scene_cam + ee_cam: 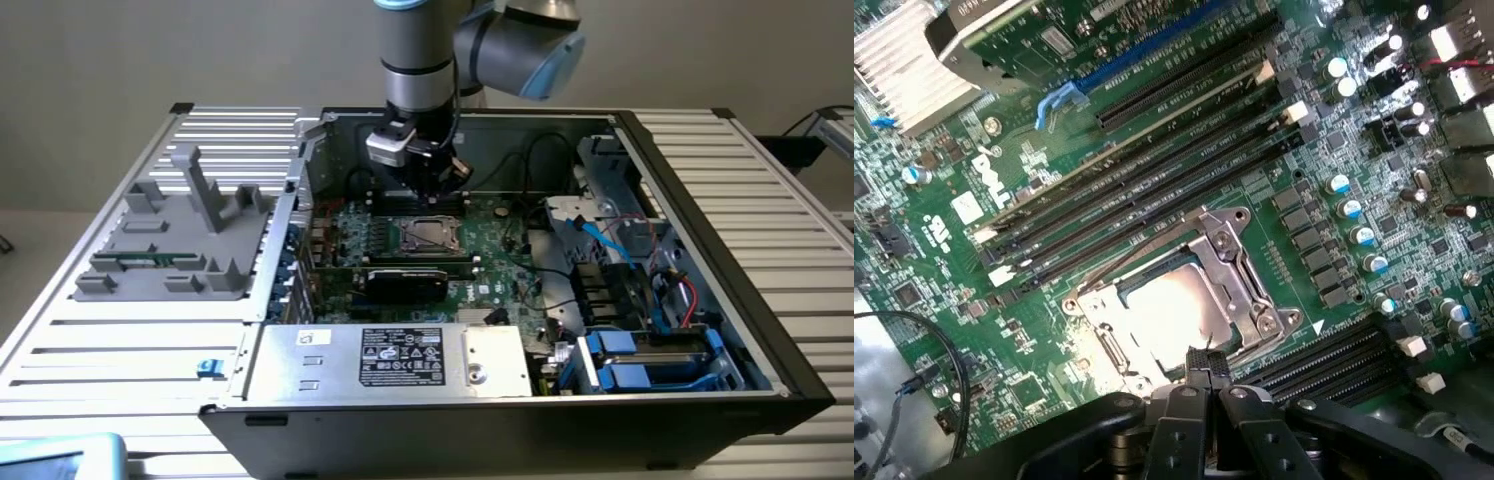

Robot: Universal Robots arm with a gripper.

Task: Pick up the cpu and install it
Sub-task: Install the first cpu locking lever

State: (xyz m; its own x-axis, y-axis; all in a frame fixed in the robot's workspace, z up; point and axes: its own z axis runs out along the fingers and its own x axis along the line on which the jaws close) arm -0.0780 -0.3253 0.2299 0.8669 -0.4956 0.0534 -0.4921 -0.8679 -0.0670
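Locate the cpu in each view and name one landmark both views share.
Exterior view: the cpu lies shiny in its metal-framed socket at the middle of the green motherboard, just below the pincer.
Wrist view: the cpu sits inside the metal socket frame, right ahead of the shut pincer.
Shared landmark: the socket frame around the chip.

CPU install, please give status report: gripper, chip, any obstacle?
Gripper shut, empty, above the socket's edge. Cpu lies shiny inside the socket frame on the motherboard. Nothing lies across the socket.
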